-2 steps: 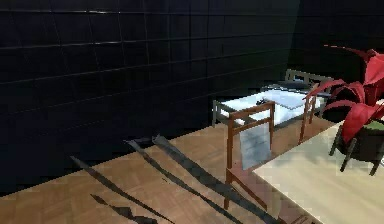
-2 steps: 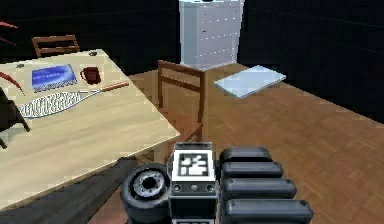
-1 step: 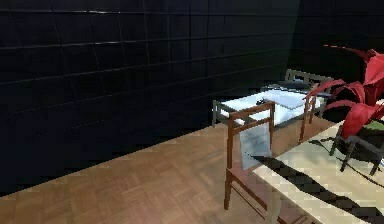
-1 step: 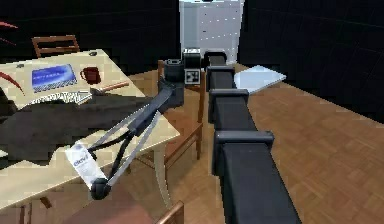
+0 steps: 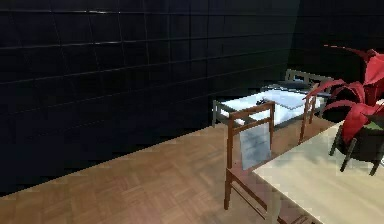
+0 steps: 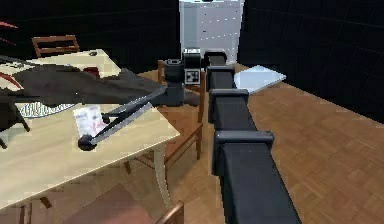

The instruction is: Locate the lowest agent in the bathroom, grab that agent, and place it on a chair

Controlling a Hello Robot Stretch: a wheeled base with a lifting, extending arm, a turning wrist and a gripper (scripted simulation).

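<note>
My arm reaches out over a light wooden table. The gripper lies low above the tabletop, its thin fingers pointing toward the arm side view's left. A small white container with a pinkish label stands at the fingertips on the table, and I cannot tell whether the gripper holds anything. A wooden chair is tucked at the table's near edge below the gripper. In the forward view a wooden chair stands beside the table.
A red-leaved plant in a dark pot stands on the table, its dark leaves spreading behind the fingers. Another chair stands beyond the table. A white dresser and a low pale table lie farther out. Dark walls surround wooden floor.
</note>
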